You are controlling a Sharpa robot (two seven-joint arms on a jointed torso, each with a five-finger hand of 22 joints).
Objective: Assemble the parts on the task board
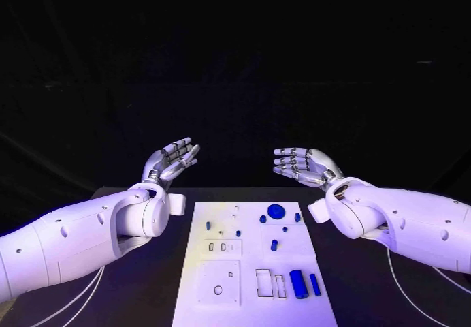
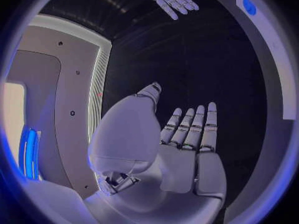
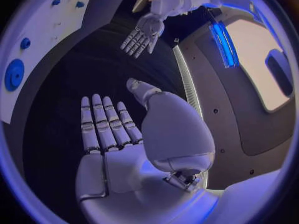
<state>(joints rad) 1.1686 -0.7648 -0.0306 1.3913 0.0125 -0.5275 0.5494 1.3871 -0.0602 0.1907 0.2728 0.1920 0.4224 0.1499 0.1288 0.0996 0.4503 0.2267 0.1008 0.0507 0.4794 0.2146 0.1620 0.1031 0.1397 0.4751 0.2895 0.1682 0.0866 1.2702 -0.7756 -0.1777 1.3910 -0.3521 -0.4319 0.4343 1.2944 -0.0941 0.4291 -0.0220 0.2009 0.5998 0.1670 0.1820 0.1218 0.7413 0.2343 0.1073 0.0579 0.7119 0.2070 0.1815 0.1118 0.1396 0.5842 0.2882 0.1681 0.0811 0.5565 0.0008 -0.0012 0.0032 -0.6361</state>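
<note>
Task board (image 1: pixel 253 272) untouched; left robot hand (image 1: pixel 172 161), right robot hand (image 1: pixel 304 165) spread, empty.

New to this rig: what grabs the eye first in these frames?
The two silver hands, raised over the far end of the table with palms facing each other and fingers apart, holding nothing: the left robot hand and the right robot hand. Next, the white task board lying between the arms, with small blue parts scattered on it, notably a round blue disc near its far end.
</note>
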